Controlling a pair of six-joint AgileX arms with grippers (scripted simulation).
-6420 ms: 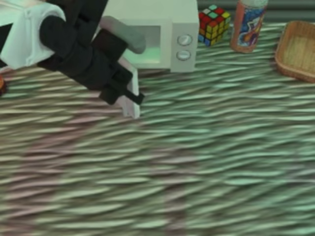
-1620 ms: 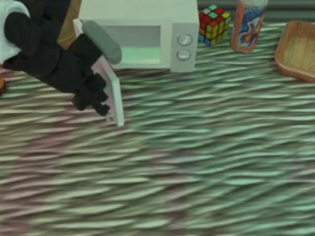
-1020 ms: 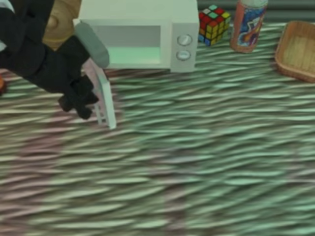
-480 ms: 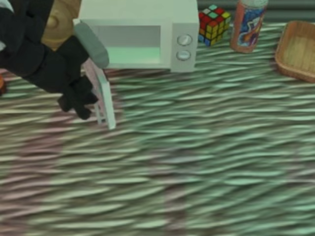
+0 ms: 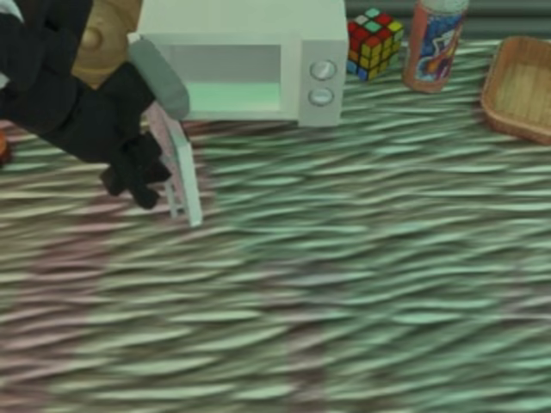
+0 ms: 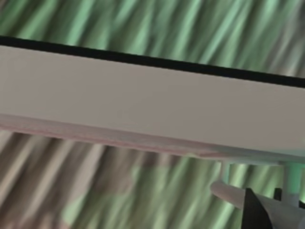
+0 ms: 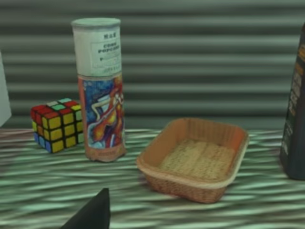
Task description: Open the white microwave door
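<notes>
At the upper left of the top view, my left gripper (image 5: pixel 146 185) sits against the outer edge of the door (image 5: pixel 182 172), right by its handle; I cannot tell whether my fingers are closed on that handle or only beside it. That door stands swung wide, edge-on to the overhead camera and pointing toward the lower part of the frame, hinged at the left front corner of the white microwave (image 5: pixel 250 64). In my left wrist view the door (image 6: pixel 152 109) fills the frame as a pale slab with a dark edge, its handle near the lower right corner. This one microwave sits at the upper middle of the top view, its pale green cavity open and bare, two round knobs (image 5: pixel 322 83) on its right panel. Right of it come one colour cube (image 5: pixel 374 43), one tall printed canister (image 5: pixel 433 43) with its lid on, and one wicker basket (image 5: pixel 499 90) with nothing in it at the right edge. A brown round object (image 5: pixel 99 34) shows behind my left arm. My right gripper (image 7: pixel 93 214) is parked, facing cube, canister and basket.
</notes>
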